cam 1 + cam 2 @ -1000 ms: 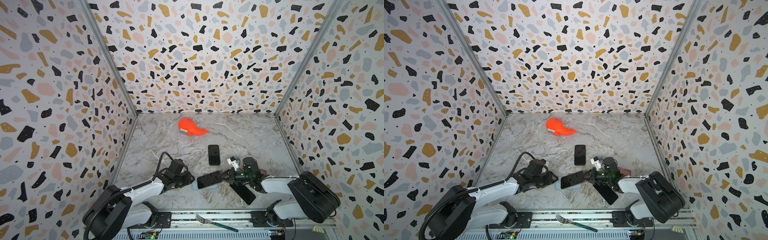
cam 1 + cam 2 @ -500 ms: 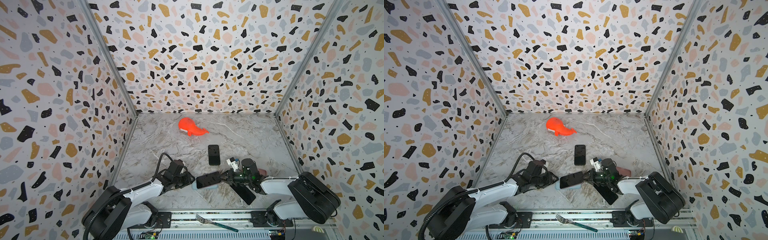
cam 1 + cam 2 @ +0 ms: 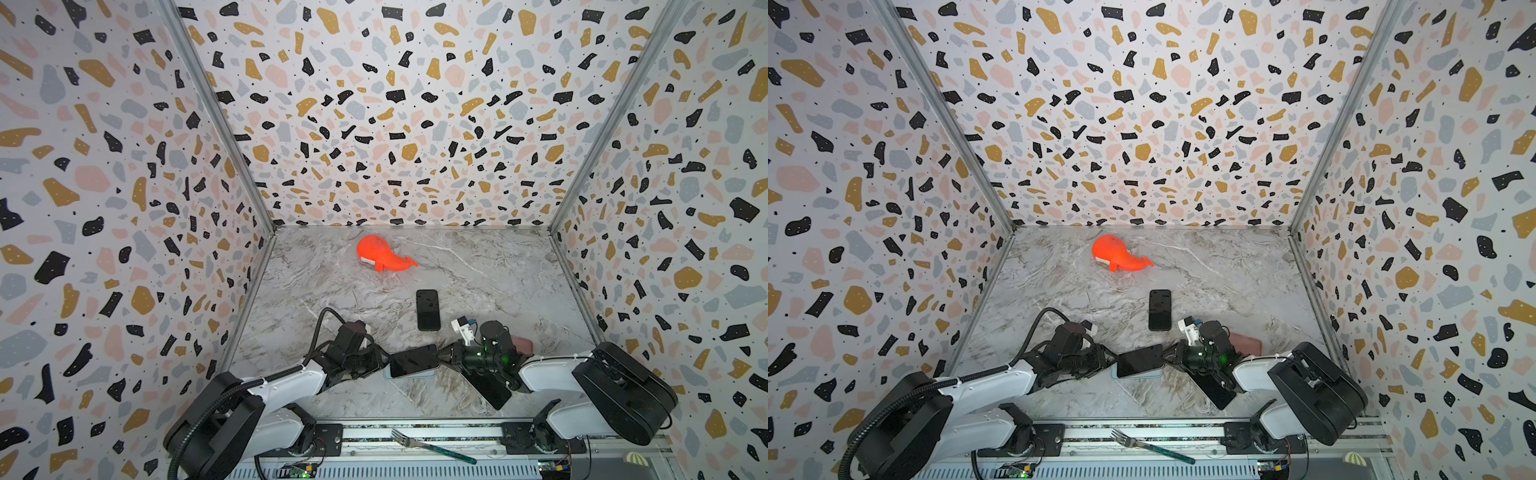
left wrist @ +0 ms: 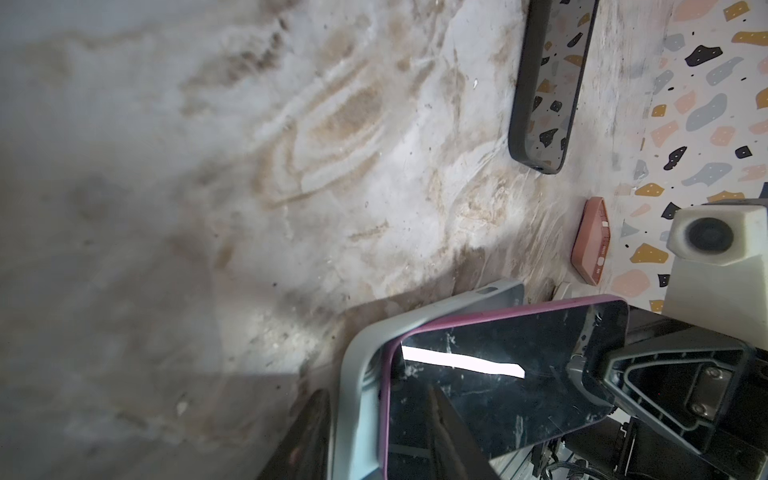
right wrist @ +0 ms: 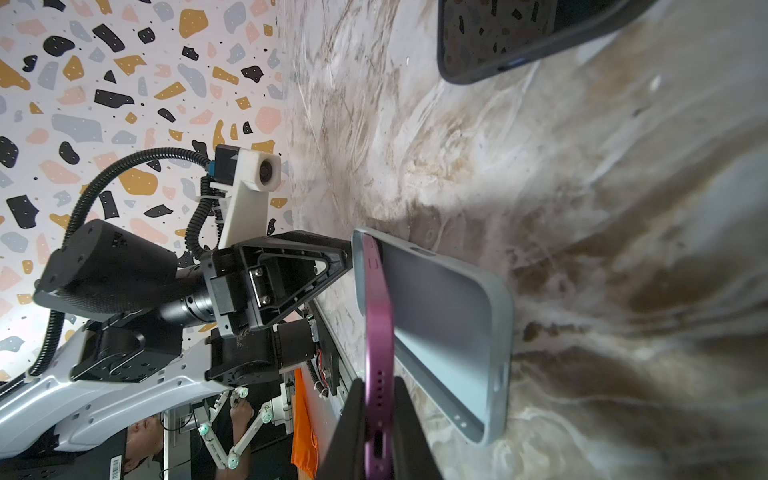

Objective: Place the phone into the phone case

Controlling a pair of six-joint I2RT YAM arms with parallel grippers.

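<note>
Between the closed jaws of the right gripper [image 5: 376, 401] the purple-edged, black-screened phone [image 5: 377, 324] is pinched by one end and held tilted. Its far end is sunk into the pale blue-grey phone case [image 5: 453, 332]. That end of the case is clamped by the left gripper [image 4: 374, 399], low on the marble-patterned table [image 3: 478, 282]

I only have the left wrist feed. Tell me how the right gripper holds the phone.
Observer: Right gripper pinches the purple phone at its port end, a finger on each face.
Operator: Report the tilt.
Observer: That gripped end stands off the phone case; the far end rests in it.
Operator: Name anything under the right arm.
Observer: A black slab lies flat there.
</note>
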